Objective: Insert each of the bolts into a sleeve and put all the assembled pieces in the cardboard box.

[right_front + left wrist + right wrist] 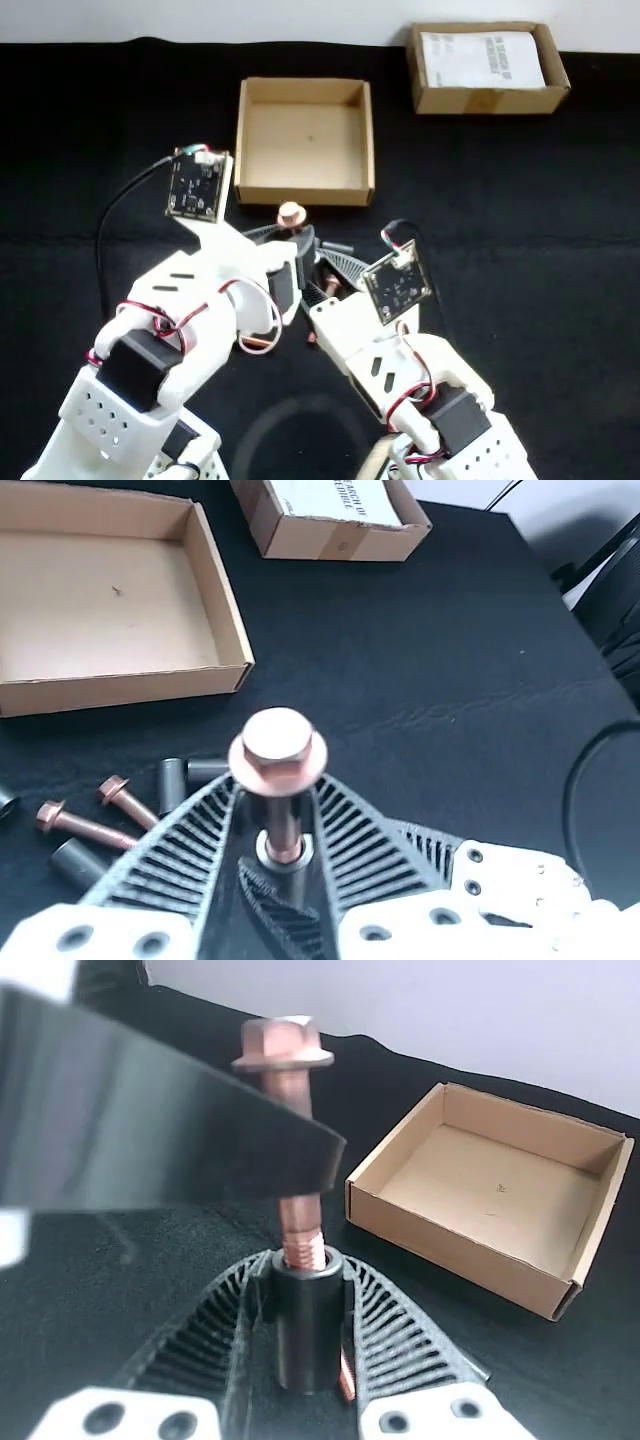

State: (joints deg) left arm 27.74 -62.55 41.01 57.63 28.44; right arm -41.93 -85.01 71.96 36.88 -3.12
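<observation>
bolt (277, 755) in left pincer (278, 798) stands in sleeve (308, 1332) in right pincer (305, 1295)

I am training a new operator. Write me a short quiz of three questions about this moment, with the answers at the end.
1. True or false: the cardboard box already holds an assembled piece.
2. What is the right gripper shut on?
A. a bolt head
B. the black sleeve
C. nothing
3. Fill in: the left gripper holds the copper bolt with its head pointing ____.

Key
1. False: the cardboard box is empty.
2. B.
3. Up; the tip of the copper bolt is at the mouth of the black sleeve.
</observation>
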